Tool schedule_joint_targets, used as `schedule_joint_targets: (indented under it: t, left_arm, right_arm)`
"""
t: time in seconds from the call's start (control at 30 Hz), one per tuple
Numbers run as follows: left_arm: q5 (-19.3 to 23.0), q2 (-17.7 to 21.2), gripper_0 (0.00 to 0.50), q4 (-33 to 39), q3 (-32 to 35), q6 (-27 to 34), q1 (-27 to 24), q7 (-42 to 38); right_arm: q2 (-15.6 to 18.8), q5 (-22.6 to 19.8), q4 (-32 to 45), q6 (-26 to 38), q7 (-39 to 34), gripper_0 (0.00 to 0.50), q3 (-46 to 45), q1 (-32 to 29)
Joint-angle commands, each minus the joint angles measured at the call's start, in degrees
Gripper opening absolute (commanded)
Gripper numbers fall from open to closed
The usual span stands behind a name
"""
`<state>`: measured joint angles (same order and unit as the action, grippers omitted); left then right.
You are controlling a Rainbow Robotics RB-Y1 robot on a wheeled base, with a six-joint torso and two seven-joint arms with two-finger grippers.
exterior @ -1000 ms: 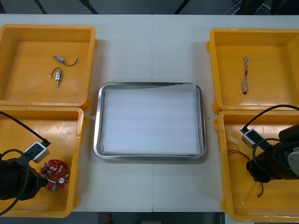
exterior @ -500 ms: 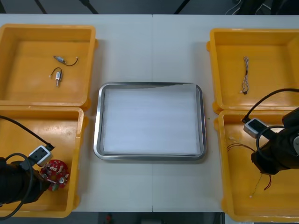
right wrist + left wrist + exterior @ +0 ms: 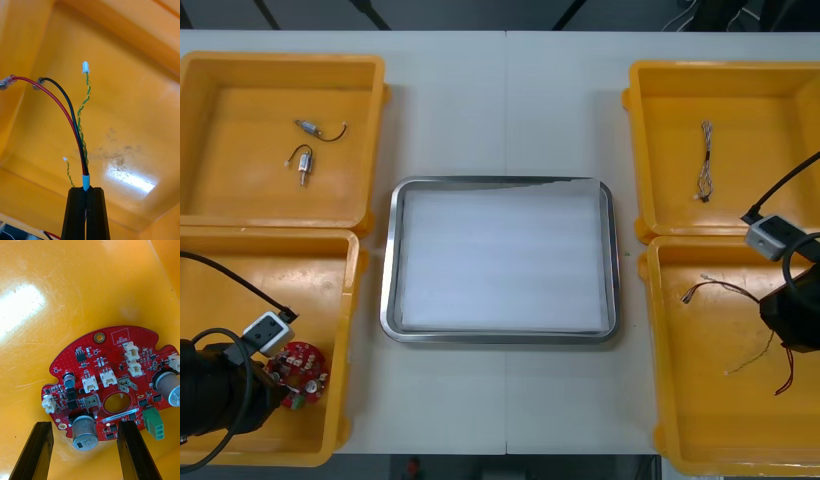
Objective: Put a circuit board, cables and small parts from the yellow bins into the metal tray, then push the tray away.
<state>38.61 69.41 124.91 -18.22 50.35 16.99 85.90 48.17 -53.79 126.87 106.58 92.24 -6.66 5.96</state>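
right hand (image 3: 86, 192) pinching cables (image 3: 81, 157) in near right bin (image 3: 690, 420); left hand (image 3: 84, 425) spread astride circuit board (image 3: 112, 352).

You're at a lab or workshop bench: a plain light table (image 3: 510, 100) with yellow sorting bins (image 3: 280, 60) flanking a steel tray (image 3: 390, 260), a board (image 3: 112, 352) just ahead of your left gripper's (image 3: 84, 425) spread fingers, and cables (image 3: 84, 165) pinched in your right gripper (image 3: 86, 189).
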Motion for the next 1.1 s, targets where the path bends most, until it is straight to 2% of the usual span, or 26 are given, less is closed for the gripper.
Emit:
schedule_joint_targets:
  t: [0.03,0.17,0.2,0.3,0.33,0.4,0.43,0.47,0.53,0.7,0.9,1.1]
  left_arm:
    - [-0.7,-0.6,0.500,-0.2,-0.9,-0.7,-0.7,-6.6]
    - [-1.0,-0.7,0.500,-0.2,-1.3,-1.0,-0.7,-6.8]
    - [-1.2,-0.6,0.478,-0.2,-1.3,-1.0,-0.7,-6.8]
    - [-1.6,-0.6,0.328,-0.3,-1.6,-1.4,-0.7,-6.9]
    - [-2.0,-0.7,0.254,-0.3,-1.7,-1.7,-0.7,-6.9]
    - [-3.1,-0.7,0.139,-0.3,-2.2,-2.0,-0.8,-7.2]
    - [-3.2,-0.7,0.113,-0.4,-2.3,-2.2,-0.8,-7.2]
    - [-3.2,-0.7,0.050,-0.6,-2.3,-2.5,-0.8,-7.3]
    - [-3.3,-0.7,0.000,-0.8,-2.4,-2.8,-0.8,-7.5]
    - [-3.4,-0.3,0.000,-0.8,-2.4,-3.0,-1.1,-7.6]
    - [-2.0,4.1,0.000,-0.5,-0.5,-4.0,-1.2,-8.0]
    - [6.4,8.5,0.000,0.4,5.6,-1.7,-1.1,-8.0]
  right_arm:
    - [-0.5,-2.2,1.7,2.3,-0.9,0.000,-4.8,2.1]
    - [-0.5,-2.5,1.8,3.4,-1.2,0.000,-6.0,4.4]
    - [-0.5,-2.5,1.8,3.4,-1.3,0.000,-6.1,4.9]
    - [-0.5,-2.6,1.8,3.4,-1.8,0.000,-6.3,6.6]
    - [-0.5,-2.5,1.8,3.4,-2.1,0.000,-6.3,7.1]
    - [-0.5,-2.5,1.8,3.4,-2.5,0.000,-6.3,7.8]
    - [-0.5,-2.5,1.8,3.4,-2.6,0.000,-6.3,8.0]
    - [-0.5,-2.5,1.8,3.4,-2.9,0.000,-6.3,8.4]
    - [-0.4,-2.6,1.8,3.4,-3.3,0.000,-6.3,8.8]
    - [0.0,-3.2,1.8,3.4,-4.1,0.000,-6.3,9.9]
    - [1.5,-5.6,1.8,3.4,-5.1,0.000,-6.3,11.2]
    - [3.5,-8.6,1.8,3.4,-6.2,0.000,-6.3,11.9]
